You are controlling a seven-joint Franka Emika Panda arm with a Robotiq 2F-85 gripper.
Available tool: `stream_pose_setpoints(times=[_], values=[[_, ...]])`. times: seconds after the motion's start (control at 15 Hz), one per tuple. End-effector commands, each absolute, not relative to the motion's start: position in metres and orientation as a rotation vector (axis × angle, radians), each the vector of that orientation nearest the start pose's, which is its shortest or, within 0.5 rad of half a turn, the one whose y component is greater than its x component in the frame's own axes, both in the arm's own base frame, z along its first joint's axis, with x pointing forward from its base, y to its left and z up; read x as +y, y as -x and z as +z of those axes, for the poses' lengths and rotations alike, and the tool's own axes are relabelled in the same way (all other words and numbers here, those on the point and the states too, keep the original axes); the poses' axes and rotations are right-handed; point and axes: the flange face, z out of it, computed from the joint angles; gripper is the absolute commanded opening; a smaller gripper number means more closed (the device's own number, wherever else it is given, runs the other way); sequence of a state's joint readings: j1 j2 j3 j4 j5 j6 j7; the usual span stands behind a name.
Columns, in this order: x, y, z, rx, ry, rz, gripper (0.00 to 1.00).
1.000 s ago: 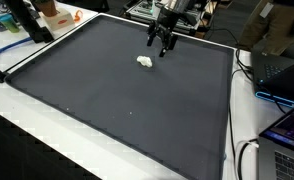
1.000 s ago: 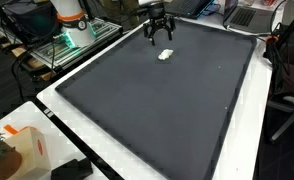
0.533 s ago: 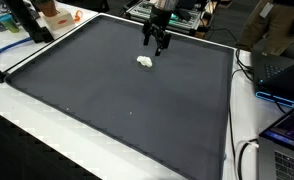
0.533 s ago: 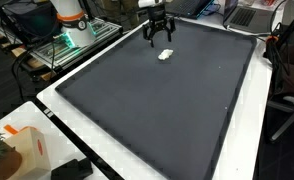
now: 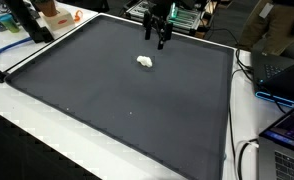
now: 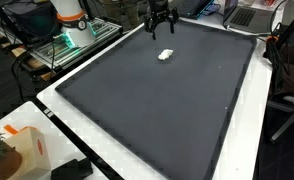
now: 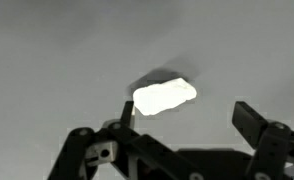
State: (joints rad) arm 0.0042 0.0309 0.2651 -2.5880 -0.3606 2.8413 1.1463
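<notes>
Mat (image 5: 117, 95): flat dark grey, no pattern, thin paler line along its edge. Lump (image 5: 145, 62) on the mat: plain white, blown out bright in the wrist view. Gripper (image 5: 157, 40) over the mat: black all over. Table rim (image 5: 47, 130) around the mat: white. Box (image 6: 22, 150) off the mat's near corner: orange and cream. Laptop (image 5: 287, 132) beside the mat: blue and purple glow. Rack (image 6: 69, 44) beside the mat: lit green.

I have raised the gripper (image 5: 155, 40) over the last second: in both exterior views it now hangs higher over the dark mat (image 5: 117, 100) and a little nearer the mat's far edge, and the gap down to the white lump (image 5: 145, 62) has widened, where a second ago it stood close beside that lump
</notes>
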Motion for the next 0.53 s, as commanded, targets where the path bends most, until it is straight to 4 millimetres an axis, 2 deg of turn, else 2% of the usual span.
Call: stream_pose_setpoints(times=[0.0,0.2,0.47], values=[[0.141,-0.440,0.271,0.829,2.962,-0.401,1.00],[0.135,-0.442,0.278,0.830,2.973,-0.391,1.00],[0.128,-0.453,0.292,0.782,2.969,-0.287,1.00]])
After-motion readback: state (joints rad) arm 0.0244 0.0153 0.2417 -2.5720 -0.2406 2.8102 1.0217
